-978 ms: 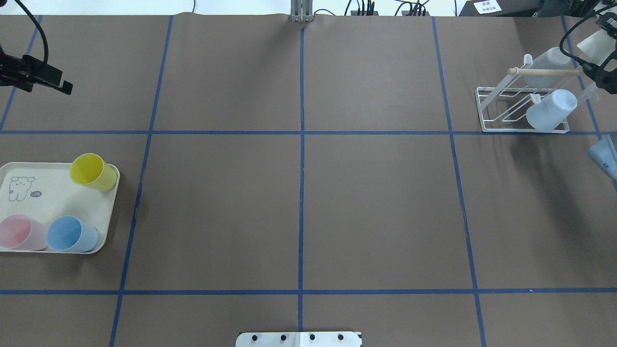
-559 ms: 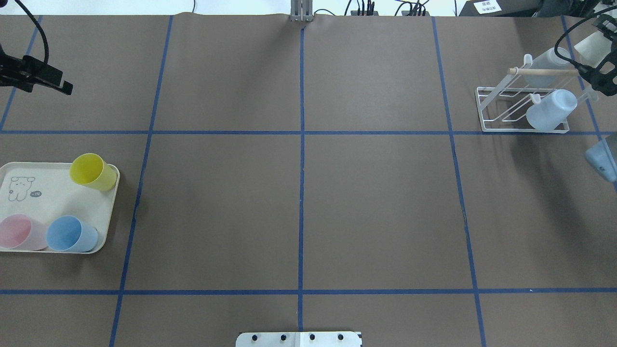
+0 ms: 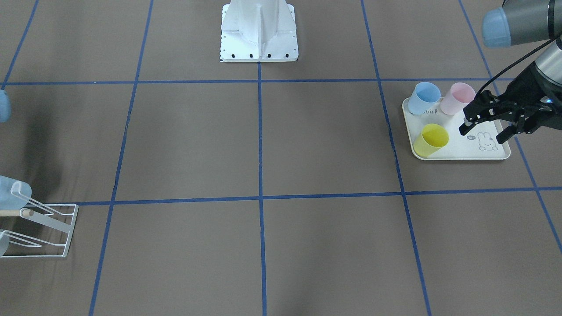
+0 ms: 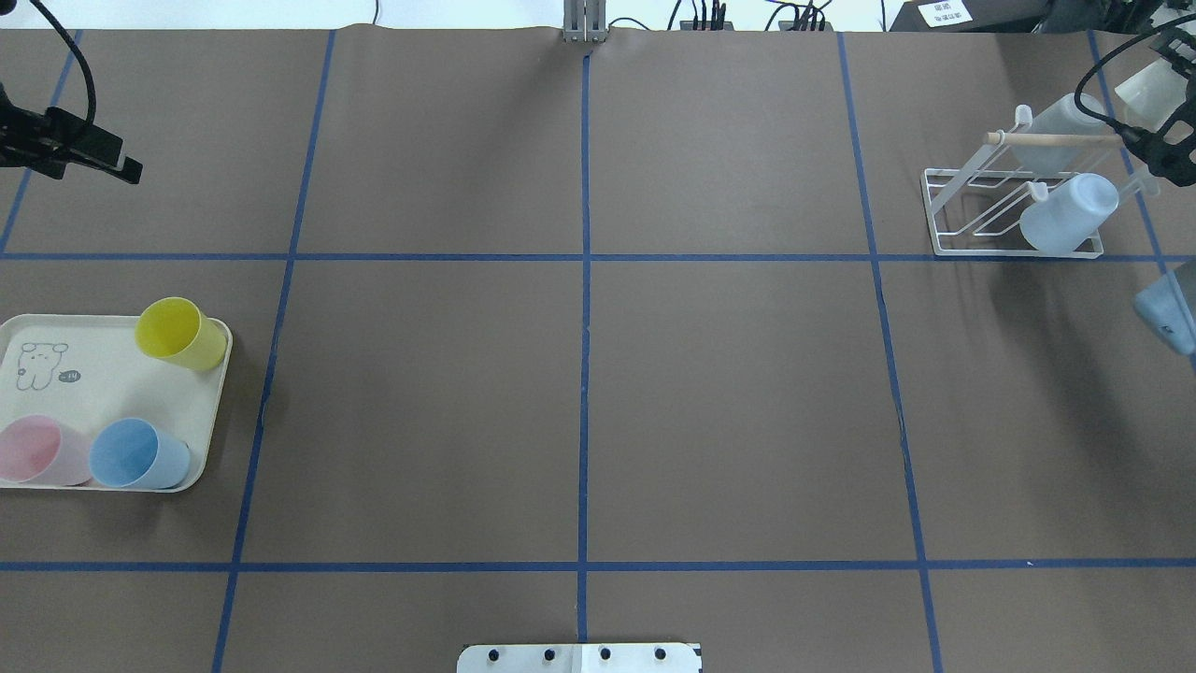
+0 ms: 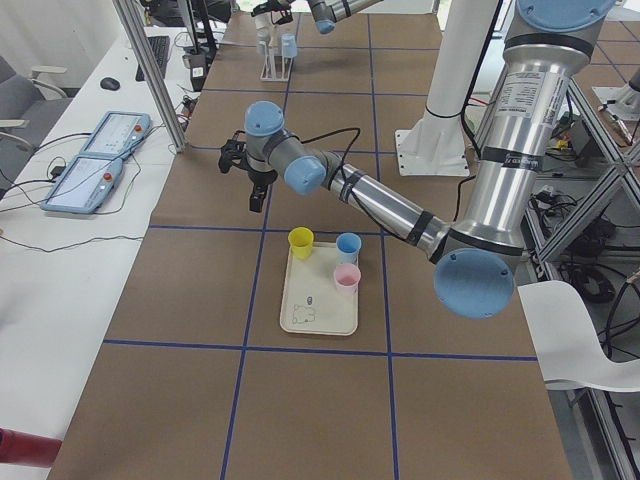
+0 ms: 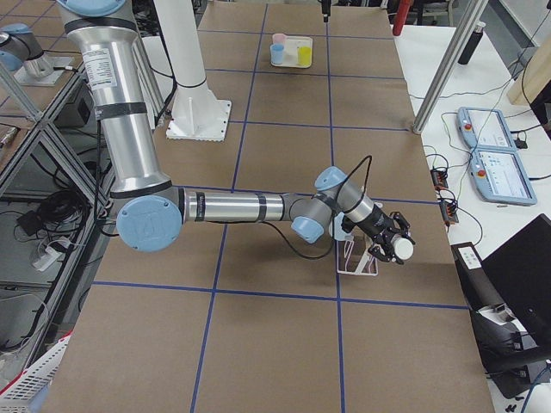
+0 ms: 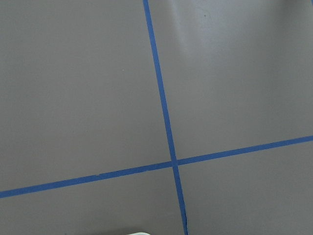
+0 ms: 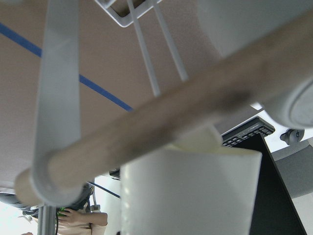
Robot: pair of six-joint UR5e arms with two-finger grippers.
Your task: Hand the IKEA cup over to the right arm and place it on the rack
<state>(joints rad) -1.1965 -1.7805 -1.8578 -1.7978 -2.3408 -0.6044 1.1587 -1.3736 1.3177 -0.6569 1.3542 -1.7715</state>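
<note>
R gripper [image 6: 394, 246] is clamped on white cup [image 8: 190, 196], held in air just beside rack [image 4: 1018, 252] at table's 2 o'clock (overhead view). Cup is tilted, long axis neither upright nor flat. In R wrist view its open mouth points to 12 o'clock, at wooden dowel [image 4: 1056, 138]; rim is v. close, touching or not can't tell. Two pale cups [image 4: 1070, 213] sit on rack prongs, bases toward approx 2 o'clock.

L gripper [image 3: 485, 131] has fingers apart, nothing in it, at table's 10 o'clock. Tray [image 4: 103, 383] lies at 8 o'clock w/ yellow cup [image 4: 177, 334], blue cup [image 4: 138, 453] and pink cup [image 4: 37, 451], all mouth-up.

Table [image 4: 729, 411] is covered in brown paper w/ blue tape grid [image 4: 584, 374]. Side bench holds teach pendants [image 5: 112, 131] and cables.
</note>
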